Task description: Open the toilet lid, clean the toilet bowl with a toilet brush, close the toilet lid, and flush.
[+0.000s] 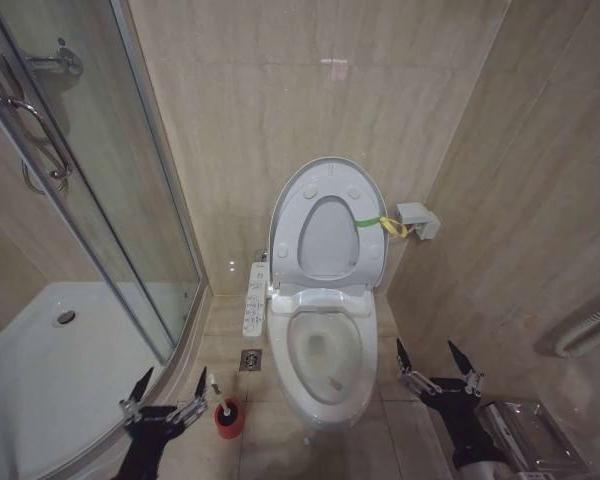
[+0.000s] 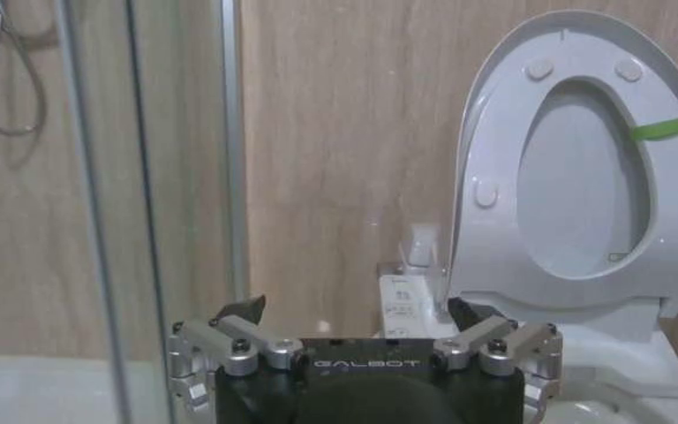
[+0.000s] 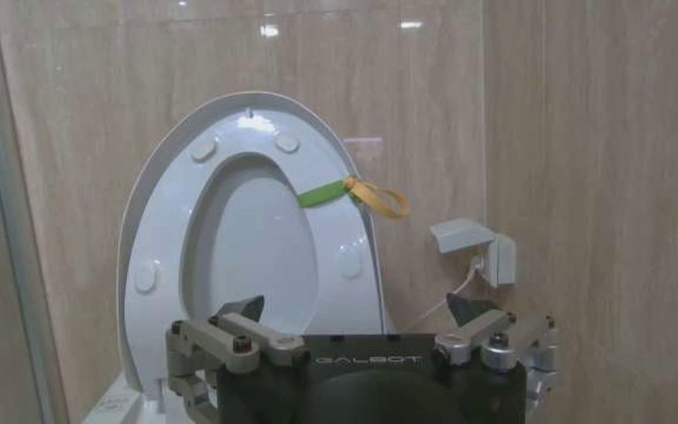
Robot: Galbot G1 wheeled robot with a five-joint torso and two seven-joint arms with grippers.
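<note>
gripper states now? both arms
Left gripper: open, empty, low beside the toilet brush.
Right gripper: open, empty, right of the toilet bowl.

Glass shower door [image 1: 90, 190], floor drain [image 1: 251, 360]

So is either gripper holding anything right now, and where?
Nothing is held. The left gripper is open beside the toilet brush; the right gripper is open beside the toilet bowl.

The white toilet lid [image 1: 327, 235] stands raised above the open toilet bowl [image 1: 326, 362]; the toilet brush [image 1: 226, 409] sits left.
</note>
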